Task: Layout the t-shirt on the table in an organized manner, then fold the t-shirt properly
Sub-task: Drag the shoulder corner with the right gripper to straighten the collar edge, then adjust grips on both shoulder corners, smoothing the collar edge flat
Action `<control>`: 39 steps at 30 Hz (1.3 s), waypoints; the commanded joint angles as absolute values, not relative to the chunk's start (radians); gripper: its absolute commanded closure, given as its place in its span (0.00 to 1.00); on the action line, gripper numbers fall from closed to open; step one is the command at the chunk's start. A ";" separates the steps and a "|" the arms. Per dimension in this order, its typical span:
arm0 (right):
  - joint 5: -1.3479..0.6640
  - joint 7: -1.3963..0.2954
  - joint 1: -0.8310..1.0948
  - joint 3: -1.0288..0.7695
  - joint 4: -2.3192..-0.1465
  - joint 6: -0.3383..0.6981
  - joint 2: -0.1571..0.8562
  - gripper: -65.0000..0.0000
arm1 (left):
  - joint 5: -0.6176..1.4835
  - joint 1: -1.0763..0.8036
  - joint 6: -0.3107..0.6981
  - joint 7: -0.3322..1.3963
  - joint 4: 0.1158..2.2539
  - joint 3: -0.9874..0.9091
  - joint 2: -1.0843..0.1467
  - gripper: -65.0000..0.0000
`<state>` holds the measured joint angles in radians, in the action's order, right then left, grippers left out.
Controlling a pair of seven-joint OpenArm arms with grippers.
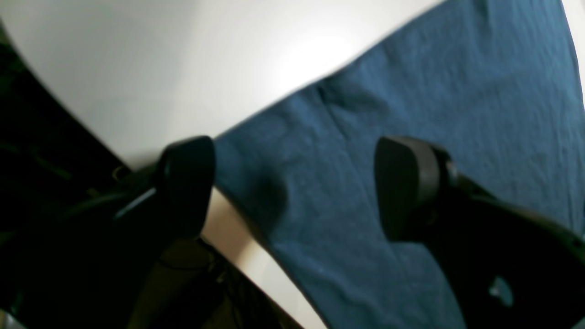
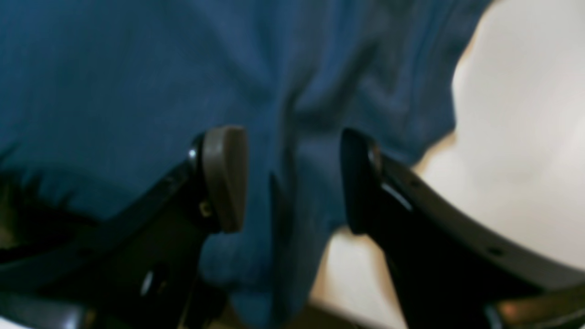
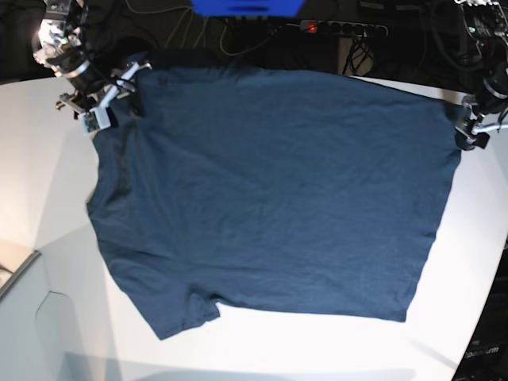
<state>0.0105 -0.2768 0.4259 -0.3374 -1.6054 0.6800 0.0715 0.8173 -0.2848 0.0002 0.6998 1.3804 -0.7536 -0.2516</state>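
Note:
The dark navy t-shirt [image 3: 270, 190] lies spread flat on the white table [image 3: 48, 159], neck end to the left and hem to the right. My right gripper [image 3: 127, 91] is at its far left corner. In the right wrist view that gripper [image 2: 292, 180] is open, with a soft fold of the t-shirt [image 2: 114, 68] lying between and behind its fingers, beside bare table [image 2: 516, 114]. My left gripper [image 3: 467, 136] hangs at the far right hem corner. It is open [image 1: 297, 183] over the t-shirt's [image 1: 411, 82] edge, near the table [image 1: 160, 59] rim.
A power strip [image 3: 341, 28], cables and a blue object [image 3: 246, 8] lie behind the table's back edge. The table's curved edge [image 3: 494, 302] runs close to the shirt on the right. A grey flat piece [image 3: 16, 274] sits at the left edge.

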 commanded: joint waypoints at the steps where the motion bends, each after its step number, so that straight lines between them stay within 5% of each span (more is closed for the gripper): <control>1: -0.001 -0.259 0.403 -0.337 -1.601 0.698 0.079 0.51 | 0.817 -0.286 0.005 0.684 1.394 -0.760 -0.271 0.19; 14: -0.001 -0.249 0.022 -0.343 -1.063 0.698 0.188 0.51 | 0.812 -0.205 0.005 0.674 1.285 -0.680 -0.266 0.19; 23: 0.001 -0.249 -0.156 -0.337 -0.895 0.698 0.243 0.50 | 0.812 -0.116 0.005 0.673 1.178 -0.621 -0.265 0.19; 30: 0.001 -0.257 -0.186 -0.343 -0.938 0.698 0.254 0.50 | 0.812 -0.068 0.004 0.673 1.125 -0.610 -0.265 0.19; 39: 0.001 -0.257 0.061 -0.358 -1.389 0.698 0.216 0.50 | 0.825 -0.127 -0.002 0.684 1.254 -0.618 -0.266 0.19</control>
<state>0.0242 -0.2886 0.0715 -0.3515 -1.3800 0.6930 0.2012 0.8059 -0.1265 -0.0231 0.6998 1.2407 -0.6113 -0.2508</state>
